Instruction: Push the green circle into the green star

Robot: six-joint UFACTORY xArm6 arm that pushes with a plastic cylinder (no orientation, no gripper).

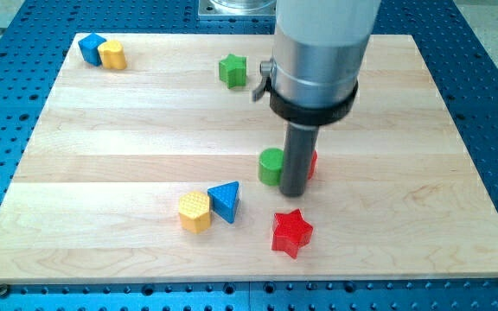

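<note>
Green circle block (271, 165) sits mid-board on the pale wooden table top (102, 138), touching my tip (294, 191) on the view's right. My tip is a plain dark rod, pinching nothing. A red block (312, 162) hides behind it. The green star block (232, 69) lies well apart toward the view's top. Blue perforated metal (482, 86) surrounds the board.

Lab: blue perforated bench (482, 104)

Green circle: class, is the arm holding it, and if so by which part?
Nothing is held. The arm has no claw; my tip only stands against the green circle's right side, ready to push.
</note>
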